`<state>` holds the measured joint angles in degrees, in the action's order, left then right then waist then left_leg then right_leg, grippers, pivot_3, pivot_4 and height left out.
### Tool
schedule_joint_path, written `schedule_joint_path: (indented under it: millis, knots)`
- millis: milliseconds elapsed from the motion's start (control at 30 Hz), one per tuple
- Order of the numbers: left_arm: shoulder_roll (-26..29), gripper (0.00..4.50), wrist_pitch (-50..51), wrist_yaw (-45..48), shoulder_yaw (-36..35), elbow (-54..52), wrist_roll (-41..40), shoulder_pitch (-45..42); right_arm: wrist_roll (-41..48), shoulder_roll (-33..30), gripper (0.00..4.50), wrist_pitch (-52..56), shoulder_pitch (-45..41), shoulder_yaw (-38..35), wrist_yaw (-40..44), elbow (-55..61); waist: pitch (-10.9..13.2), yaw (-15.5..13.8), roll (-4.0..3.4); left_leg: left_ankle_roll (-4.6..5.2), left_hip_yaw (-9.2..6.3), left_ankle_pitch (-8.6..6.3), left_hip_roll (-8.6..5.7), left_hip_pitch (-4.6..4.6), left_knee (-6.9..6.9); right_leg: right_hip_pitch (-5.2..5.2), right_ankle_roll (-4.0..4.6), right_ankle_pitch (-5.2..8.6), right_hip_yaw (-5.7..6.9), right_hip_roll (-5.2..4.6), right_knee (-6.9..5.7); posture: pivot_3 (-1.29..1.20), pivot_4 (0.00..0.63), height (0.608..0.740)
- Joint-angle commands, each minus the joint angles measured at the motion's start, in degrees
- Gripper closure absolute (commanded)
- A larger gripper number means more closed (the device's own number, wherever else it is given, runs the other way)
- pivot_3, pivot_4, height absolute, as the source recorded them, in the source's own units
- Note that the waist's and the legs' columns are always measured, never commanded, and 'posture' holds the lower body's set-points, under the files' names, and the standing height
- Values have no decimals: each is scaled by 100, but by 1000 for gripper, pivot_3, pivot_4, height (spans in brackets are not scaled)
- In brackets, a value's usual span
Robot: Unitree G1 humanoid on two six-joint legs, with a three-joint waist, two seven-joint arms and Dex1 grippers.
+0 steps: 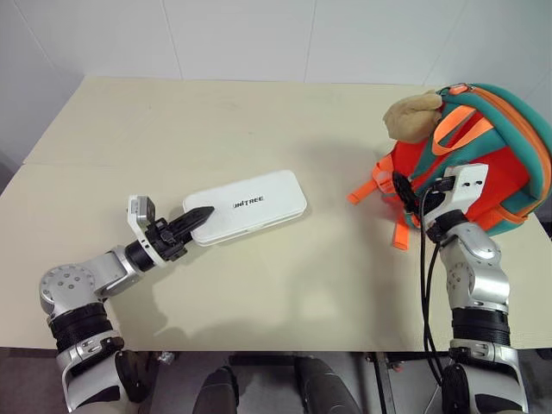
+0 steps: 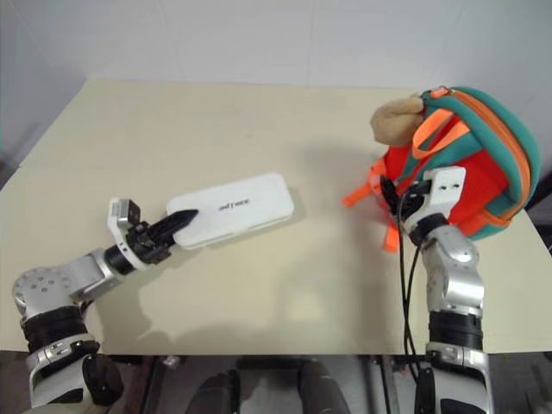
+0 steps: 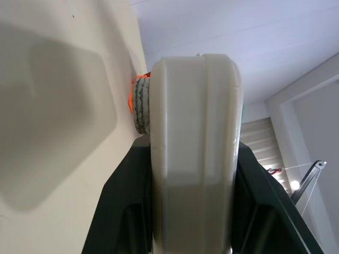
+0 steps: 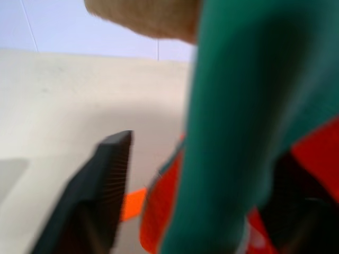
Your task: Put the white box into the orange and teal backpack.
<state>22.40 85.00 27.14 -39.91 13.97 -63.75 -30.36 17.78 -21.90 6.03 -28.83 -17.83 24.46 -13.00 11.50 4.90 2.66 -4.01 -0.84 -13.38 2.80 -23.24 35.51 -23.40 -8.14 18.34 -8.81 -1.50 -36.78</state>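
The white box point(image 1: 250, 205) is held up above the middle of the table, its lettering facing up. My left gripper point(image 1: 200, 216) is shut on the box's near-left end; in the left wrist view the box's edge point(image 3: 193, 148) sits between the two dark fingers. The orange and teal backpack point(image 1: 504, 172) stands at the right side of the table. My right gripper point(image 1: 410, 194) is pressed up against its front. In the right wrist view a teal strap point(image 4: 233, 106) runs between the fingers point(image 4: 103, 180), with a gap still showing beside the one finger in view.
A tan plush toy point(image 1: 412, 116) hangs at the backpack's top left. Orange webbing straps point(image 1: 366, 191) trail from the pack onto the beige table point(image 1: 285, 285). A white wall runs behind the table's far edge.
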Motion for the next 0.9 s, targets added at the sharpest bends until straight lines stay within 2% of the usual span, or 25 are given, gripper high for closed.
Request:
schedule_joint_path:
  millis: [33, 167, 233, 667, 900]
  knots:
    - [-40, 3197, -15, -44, -154, -271, -378, 105, 1, -45, 2639, -329, -151, -111, -143, 81, 0, 1, 0, 0, 0, 0, 0, 0, 0, 0, 0, 0, 0, 0, 0, 0, 150, 740]
    - [0, 3197, -61, -142, -159, -308, -520, 190, 106, -72, 4084, -282, -108, -63, -65, 231, 0, 5, 0, 0, 0, 0, 0, 1, 0, 0, 0, 0, 0, 0, -3, 0, 150, 740]
    - [52, 3197, -113, -172, -164, -279, -539, 178, 221, -67, 4488, -166, -69, -31, 24, 425, 0, 3, 0, 0, 0, 0, 0, 1, 2, 0, 0, 0, 0, 0, -3, 0, 150, 740]
    - [741, 3197, -616, 6, 28, 313, -332, -119, 1730, -244, 4490, 1806, 744, 818, 1087, 3069, 1, -1, -1, -2, -1, 0, 1, 0, -8, -4, 1, 1, 1, 2, 1, 0, 150, 740]
    - [1174, 3197, -907, 316, 194, 771, -131, -332, 2669, -403, 4490, 2708, 454, 1122, 1268, 4091, 1, 3, -1, -2, -1, 0, 2, 0, -21, -12, 8, 4, 2, 2, 6, 0, 150, 740]
